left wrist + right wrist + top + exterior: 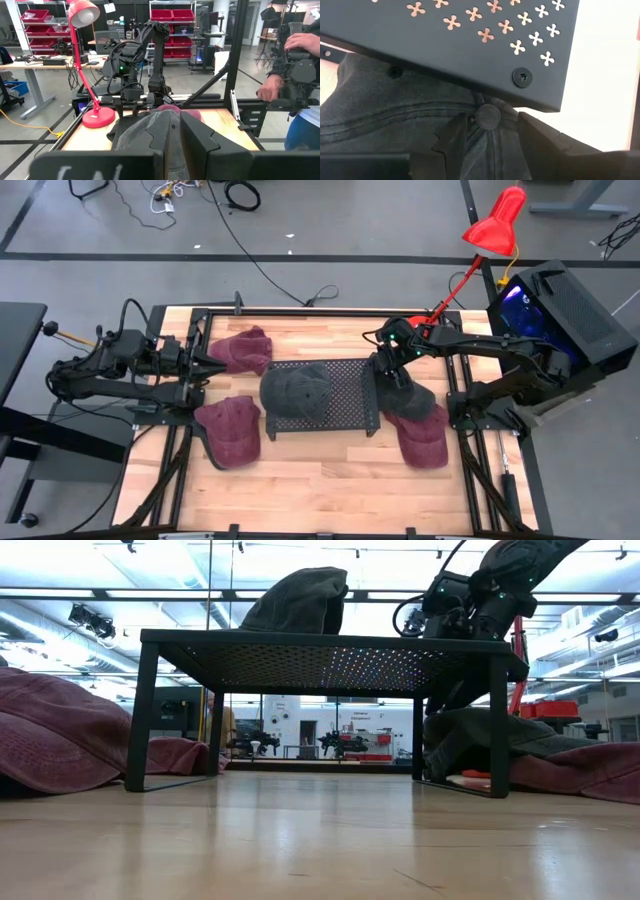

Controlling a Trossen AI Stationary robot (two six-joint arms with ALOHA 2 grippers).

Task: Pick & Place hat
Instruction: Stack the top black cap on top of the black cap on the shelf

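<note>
A black perforated stand (345, 375) sits mid-table with a dark grey cap (295, 392) resting on its top. A second dark grey cap (418, 398) lies on the table against the stand's right end. My right gripper (390, 375) is low over that cap, open, with one finger on each side of the crown's top button (487, 116). Three maroon caps lie on the wood: far left (243, 350), near left (230, 432), near right (422, 442). My left gripper (212, 368) waits nearly shut at the table's left, between the two left maroon caps. My right gripper comes at the grey cap's crown (420, 115) from above, pointing down. Its fingers (451, 140) stand on either side of the top button, down at the cloth. I cannot tell whether they touch it. The cap lies flat on the table beside the stand's edge (470, 65).
A red desk lamp (495, 225) stands with its base (420, 322) at the table's far right corner. The black frame rails (300, 310) border the table. A person (300, 55) stands beyond the table's near side. Bare wood (320, 480) runs along the near edge.
</note>
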